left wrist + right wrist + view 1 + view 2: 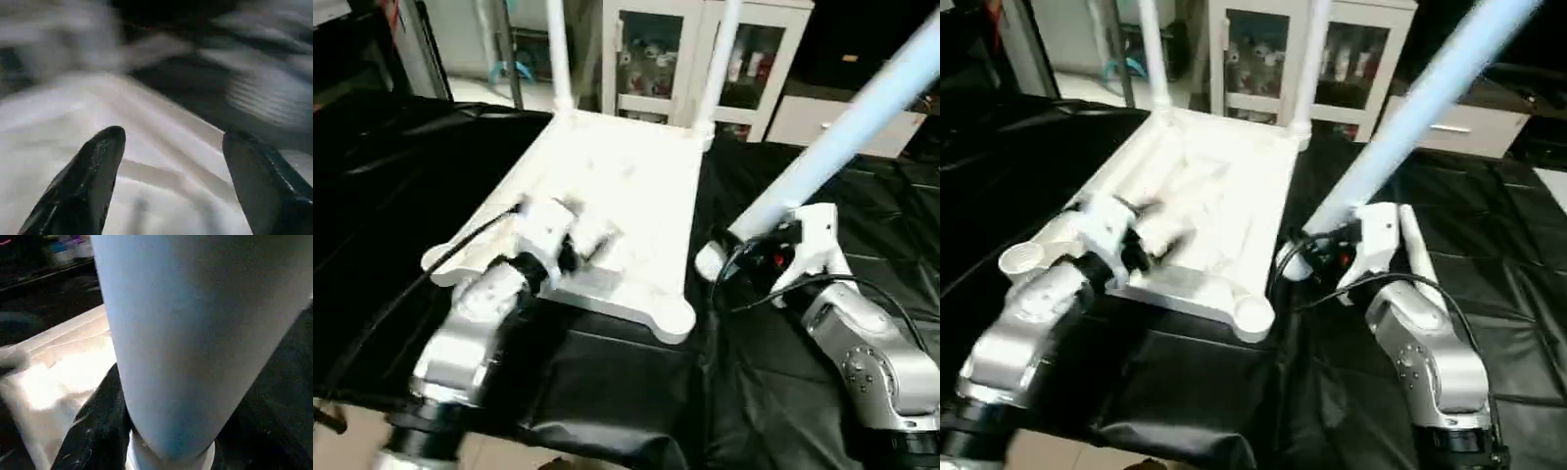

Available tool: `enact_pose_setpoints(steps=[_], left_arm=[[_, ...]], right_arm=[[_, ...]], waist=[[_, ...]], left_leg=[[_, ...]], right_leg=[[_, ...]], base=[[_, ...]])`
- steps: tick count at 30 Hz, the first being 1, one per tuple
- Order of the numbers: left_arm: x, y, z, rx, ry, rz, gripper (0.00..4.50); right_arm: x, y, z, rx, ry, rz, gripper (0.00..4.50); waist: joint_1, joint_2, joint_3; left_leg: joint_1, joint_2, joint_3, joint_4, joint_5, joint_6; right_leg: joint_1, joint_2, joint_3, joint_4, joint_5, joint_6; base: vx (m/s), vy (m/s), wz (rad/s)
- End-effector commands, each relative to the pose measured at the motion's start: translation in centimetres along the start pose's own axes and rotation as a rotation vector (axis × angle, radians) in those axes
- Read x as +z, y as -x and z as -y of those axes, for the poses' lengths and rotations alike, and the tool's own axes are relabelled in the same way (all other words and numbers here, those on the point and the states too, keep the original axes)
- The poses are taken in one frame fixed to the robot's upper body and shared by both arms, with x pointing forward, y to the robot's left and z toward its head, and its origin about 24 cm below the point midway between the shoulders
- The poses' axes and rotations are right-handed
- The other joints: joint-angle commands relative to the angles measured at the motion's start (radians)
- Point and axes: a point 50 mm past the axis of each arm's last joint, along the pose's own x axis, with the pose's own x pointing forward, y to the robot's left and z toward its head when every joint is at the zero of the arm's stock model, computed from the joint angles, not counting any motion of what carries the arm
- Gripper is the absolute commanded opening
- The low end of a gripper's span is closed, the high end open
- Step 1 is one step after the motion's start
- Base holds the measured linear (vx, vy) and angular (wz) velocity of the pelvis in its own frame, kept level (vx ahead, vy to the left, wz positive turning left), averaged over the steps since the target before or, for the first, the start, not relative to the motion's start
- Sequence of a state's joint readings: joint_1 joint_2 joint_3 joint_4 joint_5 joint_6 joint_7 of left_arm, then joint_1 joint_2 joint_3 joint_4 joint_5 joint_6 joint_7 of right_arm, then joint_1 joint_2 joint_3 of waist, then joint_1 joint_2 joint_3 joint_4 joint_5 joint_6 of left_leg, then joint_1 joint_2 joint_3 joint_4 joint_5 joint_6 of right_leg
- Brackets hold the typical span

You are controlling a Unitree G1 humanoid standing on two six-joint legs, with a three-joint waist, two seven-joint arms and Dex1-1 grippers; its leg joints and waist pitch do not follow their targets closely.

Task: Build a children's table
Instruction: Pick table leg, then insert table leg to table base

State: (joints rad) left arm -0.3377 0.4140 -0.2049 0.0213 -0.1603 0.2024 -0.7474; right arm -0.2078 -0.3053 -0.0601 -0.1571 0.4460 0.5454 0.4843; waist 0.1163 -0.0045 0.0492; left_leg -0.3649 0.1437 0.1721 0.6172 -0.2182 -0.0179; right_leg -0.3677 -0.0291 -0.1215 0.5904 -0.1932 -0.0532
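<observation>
Nearest to us, our two silver forearms reach forward over a black-covered worktable [607,392]. The landmark is the white square tabletop [636,186], lying flat, underside up, on the black cover.

Our left gripper [168,142] hovers over the near part of the tabletop. The head views show the white wrist housing and blurred black fingers there; the left wrist view adds what they blur: two black fingers [88,176] spread well apart with nothing between them, the white ribbed plastic just beneath.

At the tabletop's near right corner sits an empty round socket [1253,313]. The right eye view also shows an open socket at the near left corner [1020,259], which the left eye view blurs.

Just right of the tabletop, our right gripper [759,250] is closed around the lower end of a long white leg [842,132]. The leg slants up and away to the right, its bottom end [710,259] beside the near right corner, not in the socket. The right wrist view shows the tube close up, a black finger [98,426] pressed against it.

At the tabletop's far edge, two more legs stand upright in the corner sockets: the far left leg [558,54] and the far right leg [720,64]. Behind them stands a white glass-door cabinet [651,59].
</observation>
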Motion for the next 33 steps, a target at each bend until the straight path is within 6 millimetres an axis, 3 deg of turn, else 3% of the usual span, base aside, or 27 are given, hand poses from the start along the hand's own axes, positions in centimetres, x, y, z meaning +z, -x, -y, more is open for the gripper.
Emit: enact_pose_setpoints(steps=[1, 2, 3, 4, 6, 9, 10, 11, 17, 18, 19, 21, 26, 33], left_arm=[[-0.5, -0.3, 0.8, -0.163, -0.013, -0.039, 3.96], [-0.5, -0.3, 0.8, -0.163, -0.013, -0.039, 4.12], [-1.2, 0.0, 0.7, -0.234, -0.021, -0.093, 4.29], [-1.7, 0.3, 0.6, -0.303, -0.040, -0.146, 4.29], [-2.1, 0.4, 0.3, -0.373, -0.053, -0.197, 4.45], [-2.3, 0.2, 0.1, -0.435, -0.066, -0.233, 4.45], [-2.2, -0.1, 0.0, -0.457, -0.061, -0.234, 4.45], [-2.2, -0.4, -0.1, -0.464, -0.063, -0.232, 4.45], [-2.4, -1.8, -0.3, -0.502, -0.049, -0.243, 4.45], [-2.4, -1.8, -0.3, -0.502, -0.049, -0.243, 4.28], [-2.5, -2.4, -0.3, -0.510, -0.036, -0.234, 4.10], [-2.6, -3.2, -0.4, -0.531, -0.025, -0.233, 4.05], [-2.8, -3.8, -0.3, -0.603, -0.022, -0.255, 3.67], [-3.0, -4.4, -0.5, -0.638, -0.039, -0.289, 3.02]], right_arm=[[0.7, 0.2, -0.2, 0.053, 0.017, 0.007, 1.88], [0.7, 0.2, -0.2, 0.053, 0.017, 0.007, 1.88], [0.5, 0.2, -0.1, 0.078, 0.028, -0.008, 1.88], [0.4, 0.3, -0.1, 0.107, 0.050, -0.028, 1.88], [0.4, 0.6, -0.2, 0.147, 0.063, -0.044, 1.88], [0.5, 0.8, -0.3, 0.192, 0.076, -0.059, 1.88], [0.7, 0.9, -0.3, 0.206, 0.081, -0.063, 1.88], [0.8, 1.0, -0.3, 0.215, 0.086, -0.066, 1.88], [1.1, 1.1, -0.5, 0.245, 0.100, -0.065, 1.88], [1.1, 1.1, -0.5, 0.245, 0.100, -0.065, 1.88], [1.2, 1.2, -0.6, 0.256, 0.105, -0.066, 1.88], [1.2, 1.3, -0.8, 0.271, 0.113, -0.071, 1.88], [1.1, 1.3, -0.8, 0.283, 0.125, -0.081, 1.88], [1.1, 1.3, -0.8, 0.295, 0.139, -0.092, 1.88]], waist=[[-0.008, 0.005, -0.057], [-0.006, 0.002, -0.059], [-0.008, 0.001, -0.058], [-0.002, 0.010, -0.060], [-0.004, 0.002, -0.057], [-0.001, 0.001, -0.054], [0.000, 0.002, -0.054], [0.001, 0.002, -0.054], [0.000, 0.000, -0.056], [0.002, 0.000, -0.057], [0.000, -0.004, -0.054], [0.005, 0.000, -0.058], [0.003, -0.007, -0.060], [0.004, -0.007, -0.060]], left_leg=[[0.023, 0.123, -0.061, -0.100, -0.130, -0.021], [0.028, 0.119, -0.053, -0.093, -0.109, -0.021], [0.022, 0.116, -0.051, -0.092, -0.101, -0.015], [0.021, 0.113, -0.047, -0.090, -0.095, -0.006], [0.019, 0.112, -0.043, -0.090, -0.096, 0.007], [0.026, 0.121, -0.041, -0.091, -0.142, -0.007], [0.024, 0.121, -0.040, -0.091, -0.145, -0.007], [0.030, 0.118, -0.035, -0.089, -0.152, -0.010], [0.028, 0.119, -0.031, -0.088, -0.160, -0.014], [0.029, 0.120, -0.031, -0.088, -0.160, -0.014], [0.022, 0.118, -0.031, -0.088, -0.154, -0.005], [0.026, 0.117, -0.030, -0.084, -0.141, -0.001], [0.018, 0.122, -0.034, -0.086, -0.122, 0.012], [0.019, 0.122, -0.032, -0.084, -0.121, 0.020]], right_leg=[[0.026, -0.156, 0.092, -0.055, -0.142, -0.070], [0.023, -0.162, 0.095, -0.048, -0.088, -0.095], [0.028, -0.166, 0.097, -0.046, -0.077, -0.107], [0.030, -0.172, 0.097, -0.046, -0.079, -0.116], [0.034, -0.170, 0.097, -0.051, -0.109, -0.109], [0.029, -0.179, 0.099, -0.057, -0.186, -0.117], [0.031, -0.181, 0.099, -0.059, -0.196, -0.120], [0.025, -0.177, 0.099, -0.063, -0.213, -0.117], [0.027, -0.180, 0.097, -0.060, -0.224, -0.121], [0.026, -0.182, 0.098, -0.061, -0.223, -0.123], [0.029, -0.182, 0.098, -0.064, -0.230, -0.121], [0.029, -0.183, 0.098, -0.064, -0.217, -0.119], [0.034, -0.186, 0.095, -0.055, -0.183, -0.129], [0.031, -0.185, 0.095, -0.058, -0.199, -0.129]], base=[[0.000, 0.000, 0.00], [0.000, 0.000, 0.00], [0.000, 0.000, 0.00], [0.000, 0.000, 0.00], [0.000, 0.000, 0.00], [0.000, 0.000, 0.00], [0.000, 0.000, 0.00], [0.000, 0.000, 0.00], [0.000, 0.000, 0.00], [0.000, 0.000, 0.00], [0.000, 0.000, 0.00], [0.000, 0.000, 0.00], [0.000, 0.000, 0.00], [0.000, 0.000, 0.00]])
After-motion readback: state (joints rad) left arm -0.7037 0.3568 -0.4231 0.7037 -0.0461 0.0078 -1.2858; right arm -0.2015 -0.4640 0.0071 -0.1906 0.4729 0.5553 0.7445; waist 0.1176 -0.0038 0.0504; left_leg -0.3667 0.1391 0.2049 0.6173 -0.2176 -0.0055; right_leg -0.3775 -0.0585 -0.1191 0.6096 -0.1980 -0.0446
